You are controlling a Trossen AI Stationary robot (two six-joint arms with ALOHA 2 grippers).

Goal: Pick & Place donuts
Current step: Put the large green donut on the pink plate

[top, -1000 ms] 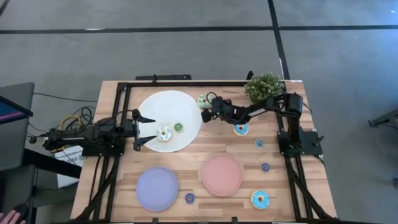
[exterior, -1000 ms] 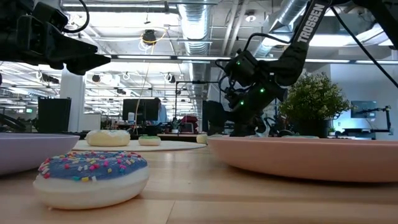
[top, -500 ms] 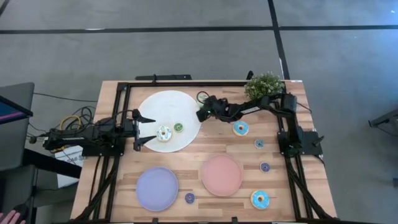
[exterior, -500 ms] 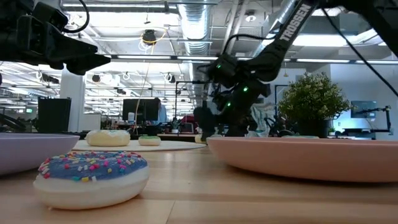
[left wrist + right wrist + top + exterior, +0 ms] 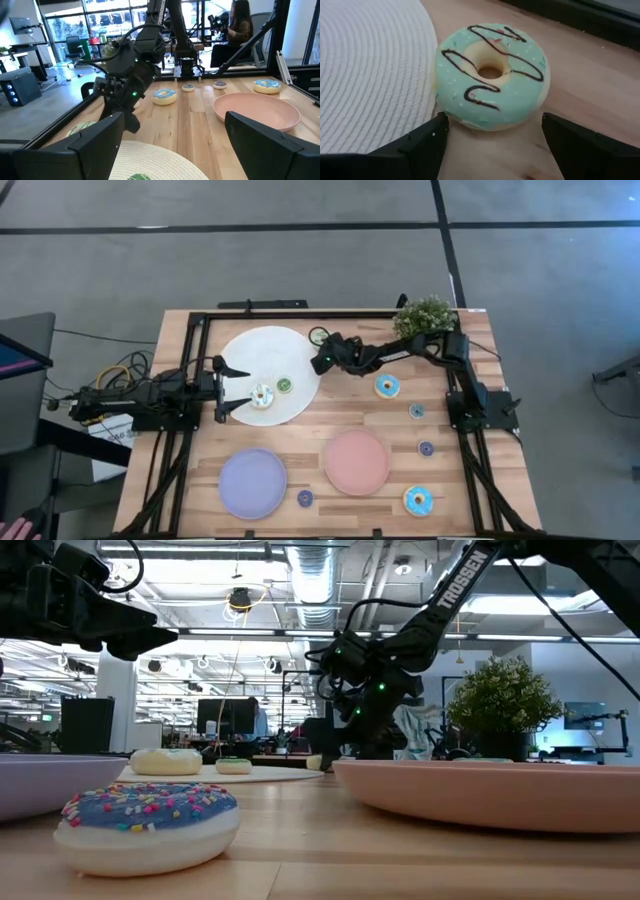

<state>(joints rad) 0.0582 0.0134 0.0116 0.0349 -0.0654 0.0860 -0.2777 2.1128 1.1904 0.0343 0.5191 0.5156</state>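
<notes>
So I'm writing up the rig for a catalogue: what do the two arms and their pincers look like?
Both arms are black, jointed machines. The right arm carries white TROSSEN lettering along one link, green indicator lights near its wrist and thin black cables looping beside it. Each pincer has two broad, flat, dark fingers, seen up close in the wrist views. The left arm has yellow cables trailing at its base.

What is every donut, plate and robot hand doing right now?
Right gripper: open, fingers either side of the green donut, not closed on it.
Green donut: flat on the table beside the white mat.
Left gripper: open, at the mat's edge.
Two donuts: lying on the mat.
Pink plate: empty.
Lilac plate: empty.
</notes>
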